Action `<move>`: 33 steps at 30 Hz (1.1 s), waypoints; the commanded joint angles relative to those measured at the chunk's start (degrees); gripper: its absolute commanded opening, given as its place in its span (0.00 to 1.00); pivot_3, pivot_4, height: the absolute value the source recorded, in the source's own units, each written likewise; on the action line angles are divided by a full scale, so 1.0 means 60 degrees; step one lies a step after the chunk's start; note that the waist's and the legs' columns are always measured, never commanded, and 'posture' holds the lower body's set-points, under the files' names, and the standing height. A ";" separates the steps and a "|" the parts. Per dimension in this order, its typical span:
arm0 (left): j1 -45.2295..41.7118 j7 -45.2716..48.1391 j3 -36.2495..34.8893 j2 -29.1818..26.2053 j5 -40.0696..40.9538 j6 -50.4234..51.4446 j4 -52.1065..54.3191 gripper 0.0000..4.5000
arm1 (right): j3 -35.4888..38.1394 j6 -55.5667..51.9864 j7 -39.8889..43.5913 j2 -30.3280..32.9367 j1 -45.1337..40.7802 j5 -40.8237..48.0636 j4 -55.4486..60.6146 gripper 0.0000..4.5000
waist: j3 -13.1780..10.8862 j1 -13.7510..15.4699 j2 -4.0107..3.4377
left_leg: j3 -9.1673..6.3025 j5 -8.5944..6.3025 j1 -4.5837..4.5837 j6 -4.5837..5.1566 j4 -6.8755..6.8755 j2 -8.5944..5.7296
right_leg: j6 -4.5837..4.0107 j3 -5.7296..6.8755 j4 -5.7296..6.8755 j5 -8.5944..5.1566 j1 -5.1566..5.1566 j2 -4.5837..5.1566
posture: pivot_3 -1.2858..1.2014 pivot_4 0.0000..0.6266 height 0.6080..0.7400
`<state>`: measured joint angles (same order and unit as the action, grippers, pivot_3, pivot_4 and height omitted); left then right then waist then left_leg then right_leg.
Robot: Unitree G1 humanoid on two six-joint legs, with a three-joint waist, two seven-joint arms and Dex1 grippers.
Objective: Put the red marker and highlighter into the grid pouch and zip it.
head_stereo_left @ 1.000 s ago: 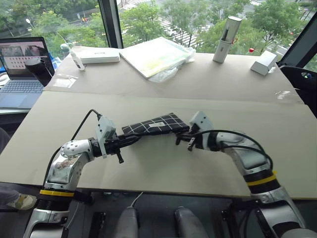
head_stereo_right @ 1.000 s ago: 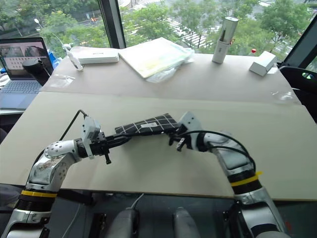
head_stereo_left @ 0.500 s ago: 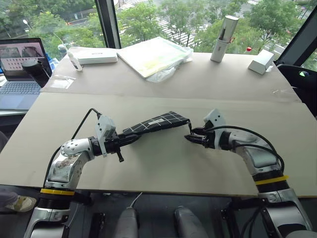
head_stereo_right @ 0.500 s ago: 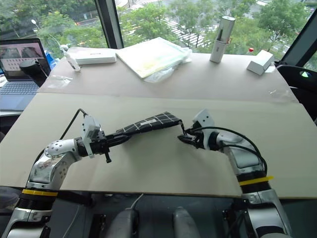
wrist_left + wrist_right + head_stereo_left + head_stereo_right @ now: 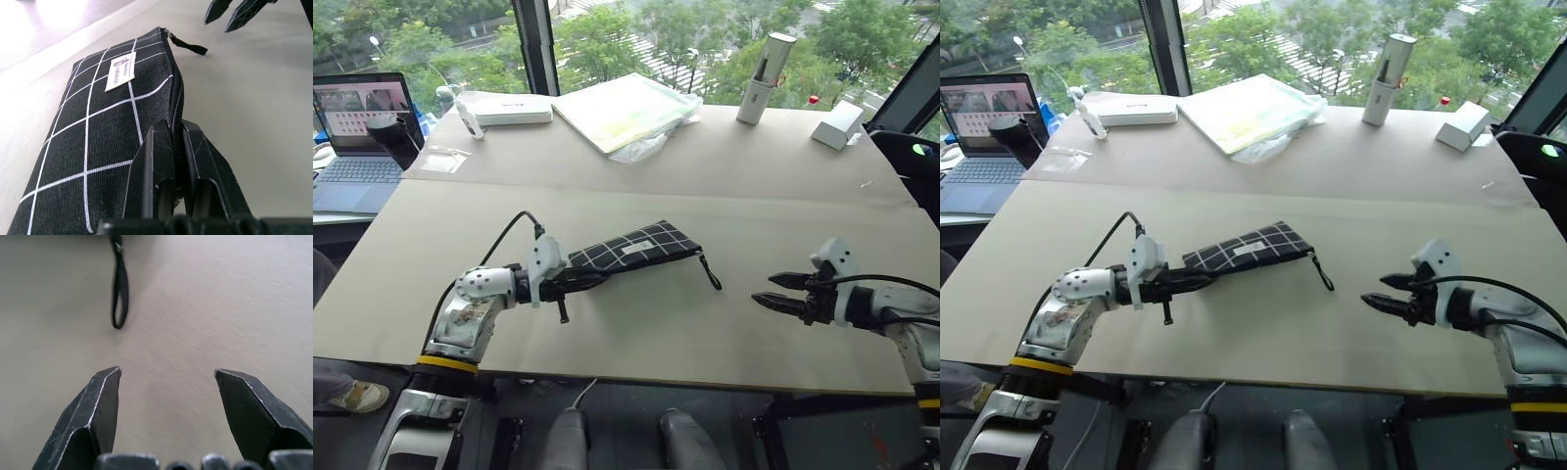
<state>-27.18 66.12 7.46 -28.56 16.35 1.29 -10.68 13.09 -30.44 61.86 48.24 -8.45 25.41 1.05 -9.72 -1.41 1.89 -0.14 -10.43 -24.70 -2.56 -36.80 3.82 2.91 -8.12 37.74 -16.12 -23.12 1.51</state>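
Beige tabletop (image 5: pixel 636 166) under daylight; window (image 5: pixel 607 29) behind, green trees; laptop (image 5: pixel 357 137) at left.

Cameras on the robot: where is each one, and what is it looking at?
Eye views: on the head, looking down at the grid pouch on the table; both arms show.
Left wrist view: along the left gripper, shut on the pouch's edge.
Right wrist view: along the open right gripper, facing the zipper cord.
Shared: pouch cord, tabletop.
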 commanded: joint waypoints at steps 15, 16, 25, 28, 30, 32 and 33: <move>-0.2434 0.1506 0.0598 0.1298 -0.1280 -0.5253 -0.5178 0.52 | 0.1580 -0.0742 -0.0986 -0.0240 0.1641 0.1546 0.2295 0.77 | 0.0000 -0.0026 0.0001 | -0.0001 0.0000 -0.0003 0.0000 -0.0001 -0.0007 | 0.0005 -0.0006 -0.0004 -0.0001 0.0003 0.0002 | 0.52 0.24 1.00; -0.2404 0.1435 0.0543 0.1291 -0.1288 -0.5263 -0.5138 0.59 | 0.1574 -0.0739 -0.0989 -0.0230 0.1636 0.1544 0.2272 0.77 | 0.0000 -0.0025 0.0001 | -0.0001 0.0000 -0.0003 0.0000 -0.0001 -0.0007 | 0.0005 -0.0006 -0.0003 -0.0001 0.0003 0.0002 | 0.52 0.24 1.00; -0.0840 -0.0763 -0.0634 0.0854 -0.0005 -0.1492 -0.1905 0.89 | 0.1393 0.0031 -0.0989 -0.0447 0.0629 0.1196 0.0821 0.77 | 0.0000 -0.0150 -0.0001 | -0.0001 0.0000 -0.0001 0.0000 0.0000 -0.0005 | 0.0006 -0.0008 0.0010 -0.0001 0.0001 0.0003 | 0.52 0.24 1.00; 0.0231 -0.2172 -0.1596 0.0714 0.1369 0.1510 0.0388 0.89 | 0.1261 0.0148 -0.1012 -0.0578 0.0122 0.1173 0.0238 0.77 | 0.0000 -0.0174 -0.0001 | -0.0003 0.0000 -0.0002 0.0000 -0.0001 0.0001 | 0.0010 -0.0006 0.0024 -0.0003 -0.0003 0.0002 | 0.52 0.24 1.00; 0.0755 -0.2794 -0.2173 0.0519 0.1954 0.2754 0.1236 0.89 | 0.1100 0.0248 -0.0963 -0.0621 -0.0099 0.1094 -0.0004 0.77 | 0.0000 -0.0176 -0.0002 | -0.0007 0.0000 0.0003 0.0000 -0.0001 0.0003 | 0.0009 -0.0004 0.0034 -0.0004 -0.0003 0.0000 | 0.52 0.24 1.00; 0.1383 -0.3598 -0.2811 0.0187 0.2077 0.3676 0.1876 0.89 | 0.0878 0.0308 -0.1014 -0.0793 -0.0458 0.1066 -0.0310 0.77 | 0.0001 -0.0198 -0.0003 | -0.0007 0.0000 0.0010 0.0001 -0.0001 0.0003 | 0.0009 -0.0004 0.0038 -0.0004 -0.0002 -0.0001 | 0.52 0.24 1.00; 0.1712 -0.4037 -0.3089 0.0003 0.1984 0.4003 0.2145 0.89 | 0.0741 0.0326 -0.1012 -0.0893 -0.0613 0.1044 -0.0436 0.77 | 0.0001 -0.0225 -0.0003 | -0.0007 0.0000 0.0015 0.0000 -0.0001 0.0003 | 0.0009 -0.0006 0.0038 -0.0004 -0.0001 0.0000 | 0.52 0.24 1.00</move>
<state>-18.69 46.22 -7.55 -27.14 27.35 21.27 -1.59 18.10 -30.06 55.97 43.16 -10.54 31.89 -1.20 -9.71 -2.76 1.87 -0.17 -10.43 -24.60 -2.55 -36.80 3.84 2.96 -8.16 37.97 -16.15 -23.13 1.51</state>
